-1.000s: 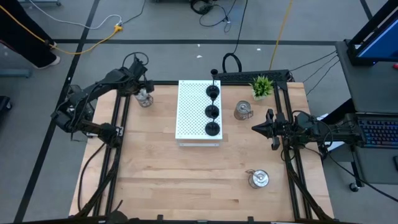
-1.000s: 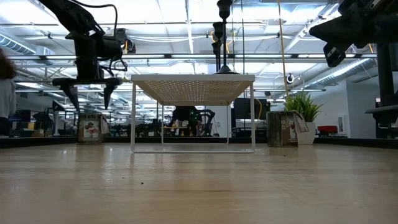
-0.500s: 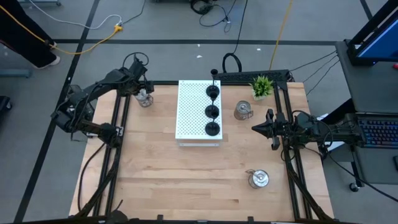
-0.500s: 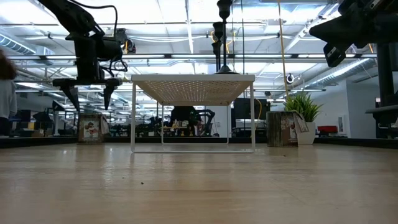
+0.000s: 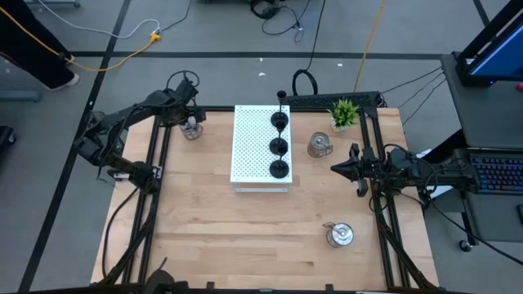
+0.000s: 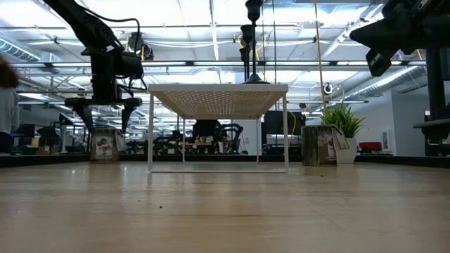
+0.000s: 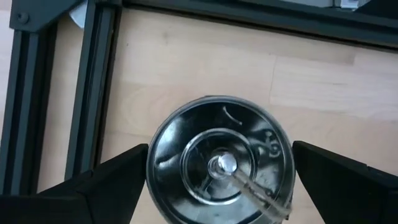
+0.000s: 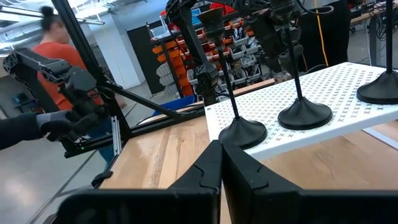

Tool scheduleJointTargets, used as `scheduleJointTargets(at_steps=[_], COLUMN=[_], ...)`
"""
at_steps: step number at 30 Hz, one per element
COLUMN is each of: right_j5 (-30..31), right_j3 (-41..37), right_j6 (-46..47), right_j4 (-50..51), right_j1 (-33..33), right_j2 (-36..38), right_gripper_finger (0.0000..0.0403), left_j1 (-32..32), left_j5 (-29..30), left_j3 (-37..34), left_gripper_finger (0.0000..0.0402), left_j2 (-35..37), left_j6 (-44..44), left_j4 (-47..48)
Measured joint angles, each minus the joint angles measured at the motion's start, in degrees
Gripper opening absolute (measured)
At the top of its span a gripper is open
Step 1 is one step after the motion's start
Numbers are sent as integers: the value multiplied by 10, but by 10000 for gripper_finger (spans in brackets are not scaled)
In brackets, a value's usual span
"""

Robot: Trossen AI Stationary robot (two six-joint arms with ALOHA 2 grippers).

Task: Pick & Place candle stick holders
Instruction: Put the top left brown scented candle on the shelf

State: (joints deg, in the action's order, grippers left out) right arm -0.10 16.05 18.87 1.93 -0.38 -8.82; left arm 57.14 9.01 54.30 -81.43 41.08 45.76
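Grasp step: left gripper (image 7: 217,186), jaws spread, straddles shiny silver cup-like candle holder (image 7: 219,160), upper left of high view. Next: descend, close. Right gripper (image 5: 337,168) jaws pressed together, idle.

Left gripper (image 6: 103,112): now lower than a second ago, open fingers straddling the silver candle stick holder (image 7: 219,160) at the table's far-left corner.

Grey concrete floor (image 5: 221,28) around a light wooden desk (image 5: 237,229), crossed by a yellow cable (image 5: 106,59) and black cables (image 5: 282,15). Rows of long ceiling lights (image 6: 204,14) overhead. Orange storage racks (image 8: 239,50) at the back, beside a person in an orange top (image 8: 53,53)
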Motion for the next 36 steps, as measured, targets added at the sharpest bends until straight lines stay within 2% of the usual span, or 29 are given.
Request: scheduleJointTargets(at_steps=[7, 13, 21, 36], right_j5=[0, 0, 0, 0], right_j3=[0, 0, 0, 0], right_j6=[0, 0, 0, 0], right_j4=[0, 0, 0, 0], right_j1=[0, 0, 0, 0], right_j2=[0, 0, 0, 0], right_gripper_finger=[0, 0, 0, 0], left_j1=[16, 14, 12, 8], left_j5=[0, -4, -5, 17], left_j3=[0, 0, 0, 0], left_gripper_finger=[400, 400, 400, 400], left_j2=[-4, -39, -76, -76], left_j6=[-9, -13, 25, -16], left_j4=[0, -3, -4, -3])
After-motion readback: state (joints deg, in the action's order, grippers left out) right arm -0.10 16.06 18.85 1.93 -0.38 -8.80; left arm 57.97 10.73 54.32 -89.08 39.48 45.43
